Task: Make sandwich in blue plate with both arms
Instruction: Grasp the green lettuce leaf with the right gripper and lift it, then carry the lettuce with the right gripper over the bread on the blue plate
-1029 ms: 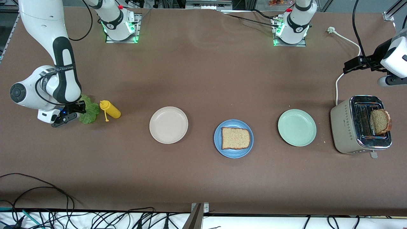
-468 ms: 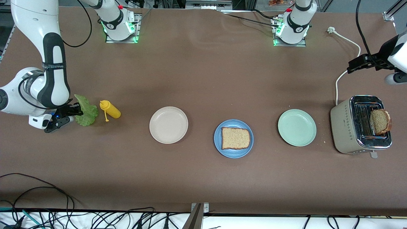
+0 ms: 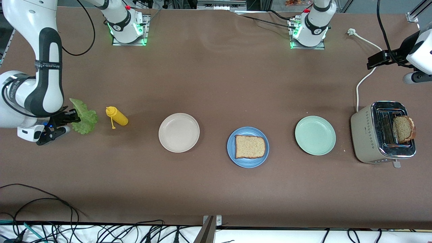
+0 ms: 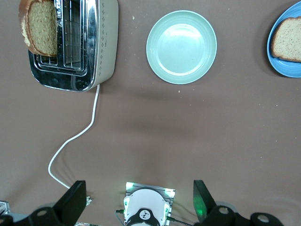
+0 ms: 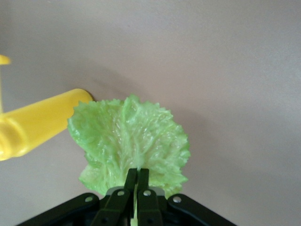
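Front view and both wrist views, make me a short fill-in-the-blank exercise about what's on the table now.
1. The right gripper is shut on the ruffled green ____ leaf.
2. One speckled brown bread slice lies on the round ____ plate.
3. The other brown bread slice stands in the silver ____.
4. The left gripper, over the bare brown table, is ____.

Missing words: lettuce; blue; toaster; open

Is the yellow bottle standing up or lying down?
Lying down. The yellow bottle lies on its side on the table, beside the lettuce leaf.
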{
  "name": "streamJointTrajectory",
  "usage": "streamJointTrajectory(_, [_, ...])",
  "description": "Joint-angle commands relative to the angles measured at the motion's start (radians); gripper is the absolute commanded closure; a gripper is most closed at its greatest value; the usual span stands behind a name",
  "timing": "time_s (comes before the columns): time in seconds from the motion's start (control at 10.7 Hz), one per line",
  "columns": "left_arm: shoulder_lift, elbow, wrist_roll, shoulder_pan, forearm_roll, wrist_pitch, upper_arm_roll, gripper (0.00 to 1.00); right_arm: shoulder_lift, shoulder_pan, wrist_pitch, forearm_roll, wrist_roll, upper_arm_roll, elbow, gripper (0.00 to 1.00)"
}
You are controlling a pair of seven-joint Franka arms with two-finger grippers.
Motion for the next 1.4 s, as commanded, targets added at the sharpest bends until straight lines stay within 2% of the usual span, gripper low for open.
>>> streamJointTrajectory(0.0, [0.014, 0.042, -0.009, -0.007, 0.026, -0.024, -0.004, 0.0, 0.004, 0.003, -0.203, -0.04, 0.088, -0.007, 0.166, 1.0])
streamJointTrajectory(0.19, [0.02, 0.043, -0.009, -0.021, 0.027, -0.024, -0.005, 0.0, 0.004, 0.012, -0.3, -0.038, 0.12, -0.001, 0.265, 1.0])
streamJointTrajectory(0.37, [0.02, 0.043, -0.009, -0.021, 0.027, -0.024, -0.005, 0.0, 0.004, 0.07, -0.349, -0.034, 0.206, -0.001, 0.332, 1.0])
streamJointTrajectory(0.65, [0.02, 0.045, -0.009, -0.023, 0.026, -0.024, -0.007, 0.0, -0.005, 0.161, -0.397, 0.004, 0.391, 0.002, 0.377, 1.0])
streamJointTrajectory(1.03, [0.02, 0.045, -0.009, -0.026, 0.026, -0.024, -0.005, 0.0, -0.005, 0.271, -0.391, 0.164, 0.623, 0.004, 0.391, 1.0])
streamJointTrajectory(1.31, [0.02, 0.045, -0.009, -0.026, 0.027, -0.024, -0.004, 0.0, 0.001, 0.388, -0.301, 0.17, 0.793, 0.005, 0.403, 1.0])
